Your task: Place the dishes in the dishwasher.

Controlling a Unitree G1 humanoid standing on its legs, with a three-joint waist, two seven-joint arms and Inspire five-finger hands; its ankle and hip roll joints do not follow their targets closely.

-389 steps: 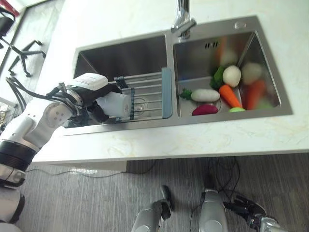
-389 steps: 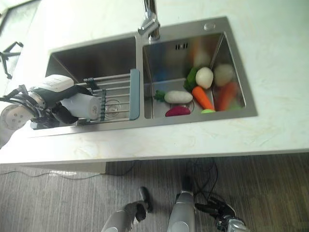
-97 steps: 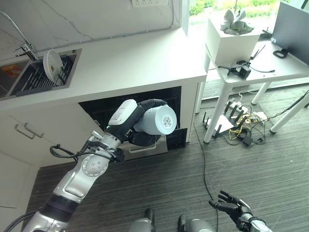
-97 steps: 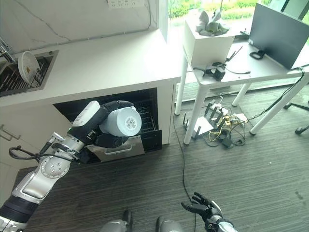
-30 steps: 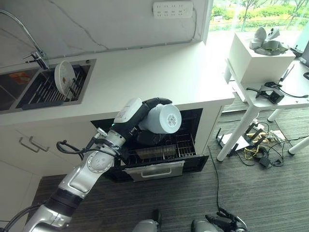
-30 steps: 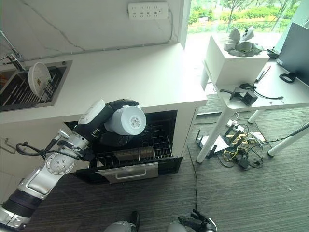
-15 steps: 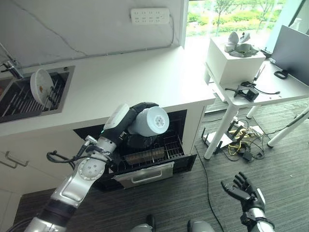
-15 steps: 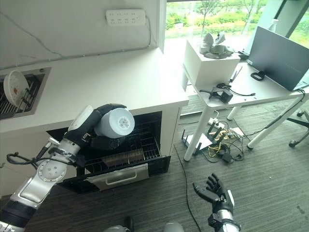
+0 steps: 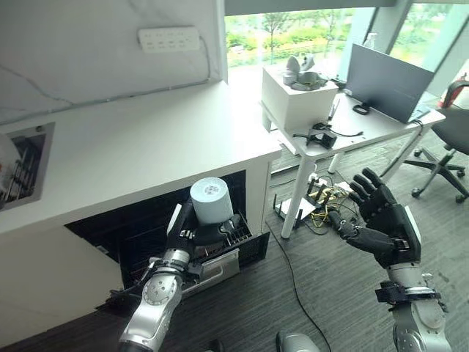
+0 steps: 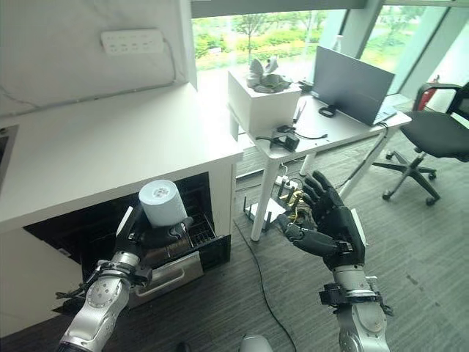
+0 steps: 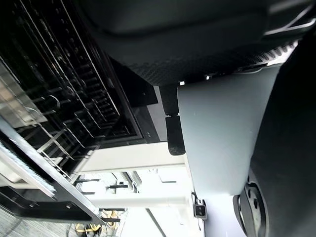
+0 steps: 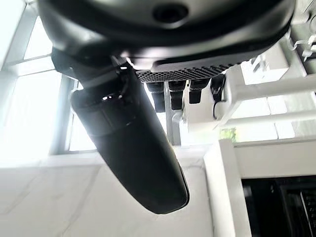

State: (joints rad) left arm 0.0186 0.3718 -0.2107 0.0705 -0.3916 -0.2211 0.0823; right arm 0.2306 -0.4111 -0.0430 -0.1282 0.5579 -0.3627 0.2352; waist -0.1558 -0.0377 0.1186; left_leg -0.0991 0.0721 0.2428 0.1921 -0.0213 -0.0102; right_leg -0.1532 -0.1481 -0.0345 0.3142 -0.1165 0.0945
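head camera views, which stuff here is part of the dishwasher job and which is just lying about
Job: white cup held in the left hand; open dishwasher rack; right hand, raised and empty.

Lying about: white box, laptop, office chair, wall socket strip.

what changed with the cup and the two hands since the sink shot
The left hand took the white cup from the sink rack and now holds it bottom-up over the pulled-out dishwasher rack. The right hand, low by the floor before, is now raised with fingers spread. The cup remains gripped throughout, not yet set in the rack.
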